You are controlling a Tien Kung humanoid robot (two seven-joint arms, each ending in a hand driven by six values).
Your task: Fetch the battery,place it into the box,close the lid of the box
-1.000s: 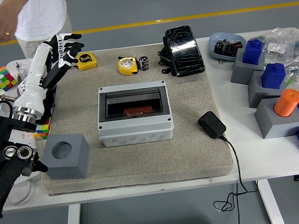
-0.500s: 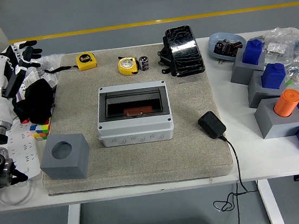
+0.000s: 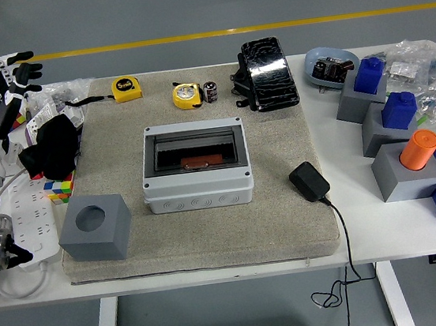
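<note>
The small black cylindrical battery [image 3: 210,91] stands on the grey mat's far side, beside a round yellow tape measure [image 3: 186,95]. The grey box [image 3: 198,191] sits mid-mat with its smoky lid [image 3: 193,149] lying down over the opening; an orange-brown item shows through it. My left hand [image 3: 11,69] hovers at the far left edge of the table, fingers spread and holding nothing, well away from both battery and box. Of the right arm only the fingertips show, at the bottom right corner.
A grey cube with a round hole [image 3: 94,226] sits at the mat's near left. A black adapter [image 3: 309,181] with its cable lies right of the box. A black device [image 3: 268,73], second tape measure [image 3: 125,88], black cloth [image 3: 56,143], power strip [image 3: 31,226] and blocks [image 3: 397,161] surround the mat.
My left arm has pulled back from the mat's far left corner to the table's left edge. The person at the top left has gone out of view.
</note>
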